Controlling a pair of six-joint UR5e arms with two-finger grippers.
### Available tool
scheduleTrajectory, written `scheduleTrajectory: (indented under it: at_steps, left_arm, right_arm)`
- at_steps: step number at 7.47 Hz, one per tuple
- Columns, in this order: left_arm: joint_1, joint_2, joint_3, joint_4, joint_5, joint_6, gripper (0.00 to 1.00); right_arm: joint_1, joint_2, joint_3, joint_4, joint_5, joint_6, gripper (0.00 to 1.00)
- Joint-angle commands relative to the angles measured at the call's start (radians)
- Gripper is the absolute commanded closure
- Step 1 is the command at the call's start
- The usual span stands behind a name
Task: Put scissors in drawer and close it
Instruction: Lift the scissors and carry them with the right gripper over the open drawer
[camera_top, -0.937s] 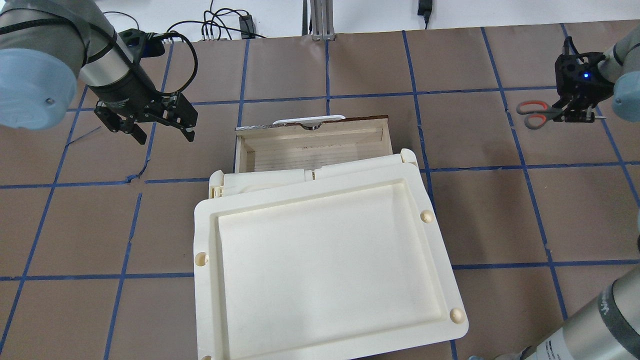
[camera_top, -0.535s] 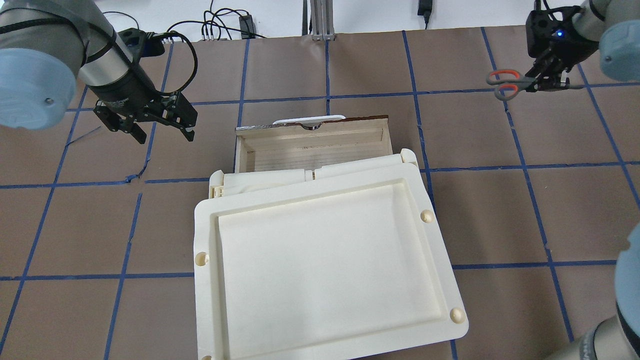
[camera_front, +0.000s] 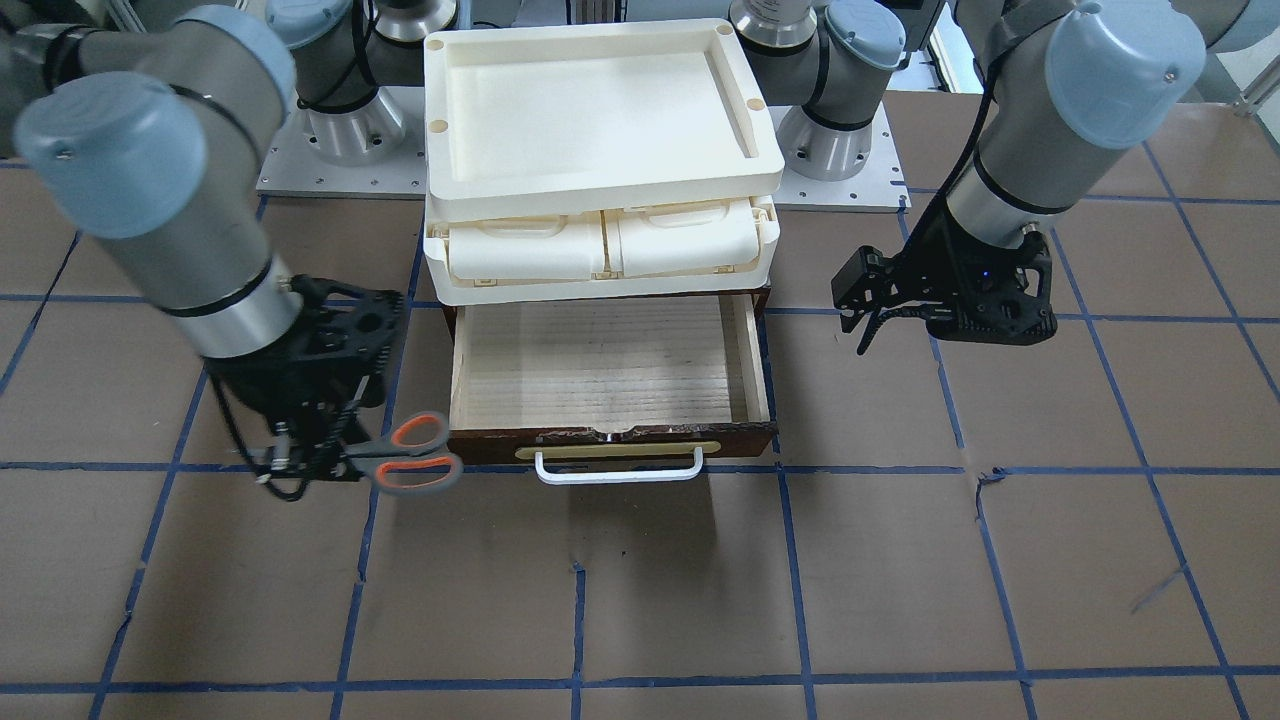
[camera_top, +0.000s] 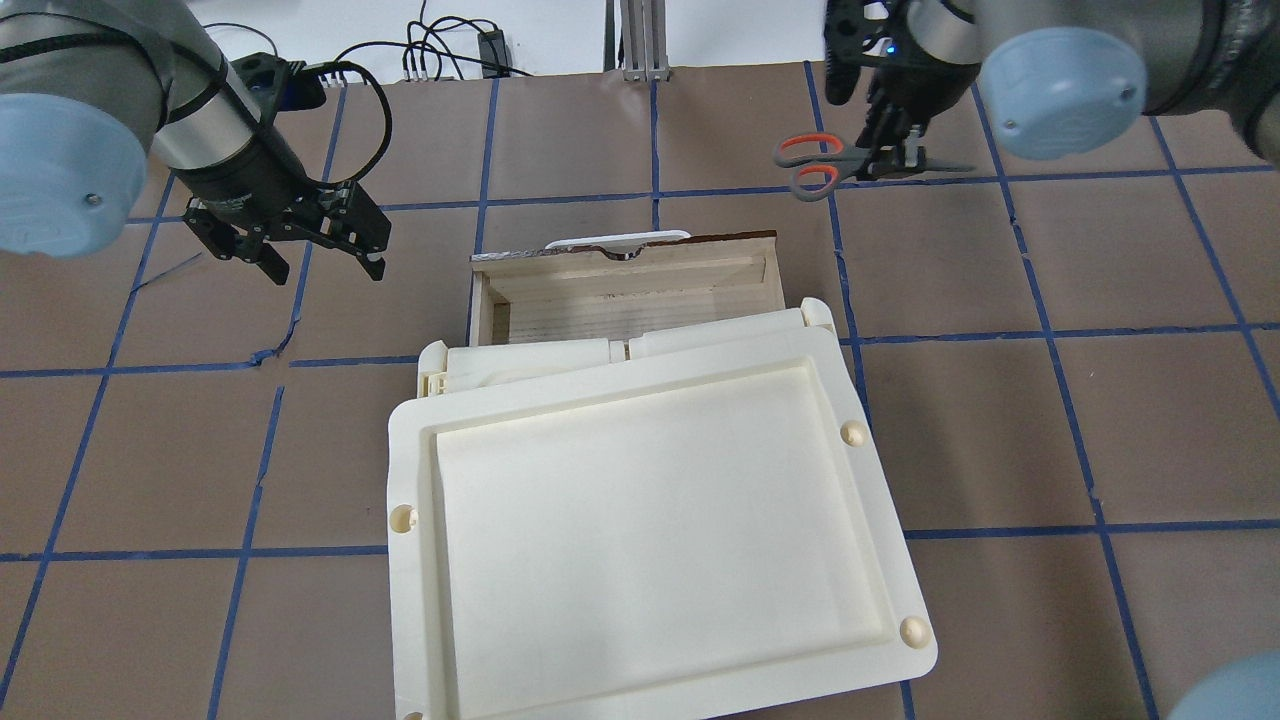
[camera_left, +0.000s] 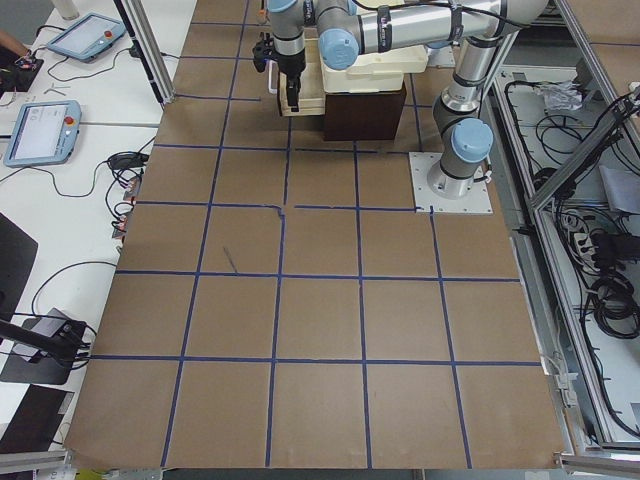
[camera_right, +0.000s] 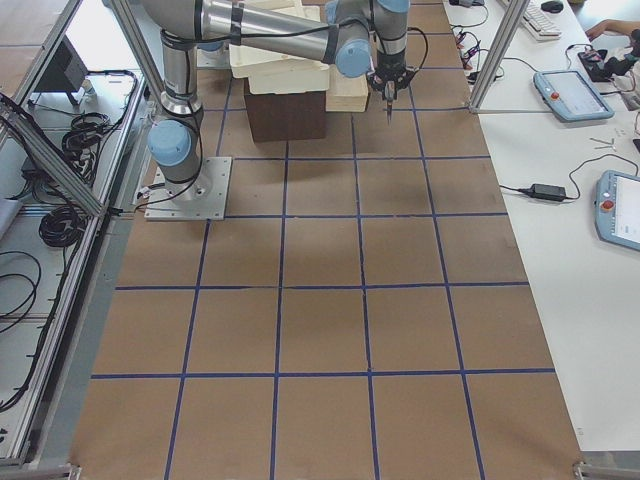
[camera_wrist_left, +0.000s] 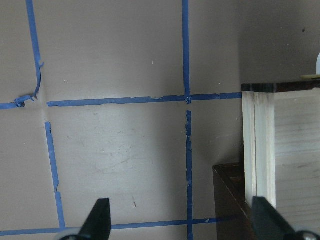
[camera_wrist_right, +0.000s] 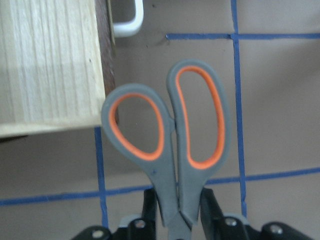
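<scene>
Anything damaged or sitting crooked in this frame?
The drawer has a chipped top edge at the middle of its front. The cream tray on top sits skewed relative to the drawer. The blue tape is torn at one crossing. Nothing has spilled.

Grey scissors (camera_wrist_right: 173, 172) with orange-lined loops; pale-wood drawer (camera_front: 600, 360), dark brown, seemingly chipped front.

in the right wrist view the blades of the scissors (camera_wrist_right: 172, 160) are hidden between the right gripper (camera_wrist_right: 177, 212) fingers at the bottom edge. the cream tray (camera_top: 410, 500) covers the rear of the drawer (camera_top: 620, 290). the left gripper (camera_wrist_left: 181, 220) is cropped to two fingertips. both side views show the grippers too small to read.
</scene>
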Motion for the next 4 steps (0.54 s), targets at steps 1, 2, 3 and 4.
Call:
scheduleTrajectory:
  at_steps: [1, 2, 3, 4]
  left_arm:
    - [0.04, 0.0, 0.019, -0.004, 0.006, 0.001, 0.0]
    - [0.052, 0.0, 0.033, 0.0, 0.004, -0.01, 0.0]
    - [0.059, 0.0, 0.048, 0.002, -0.005, -0.017, 0.0]
    - [0.04, 0.001, 0.045, -0.002, -0.007, -0.013, 0.0]
  right_arm:
    - [0.145, -0.003, -0.012, -0.007, 0.007, 0.129, 1.0]
    - [0.191, 0.002, -0.029, -0.002, 0.005, 0.149, 1.0]
    - [0.232, 0.009, -0.032, -0.004, 0.004, 0.187, 1.0]
    - [0.266, 0.031, -0.032, -0.007, -0.004, 0.207, 1.0]
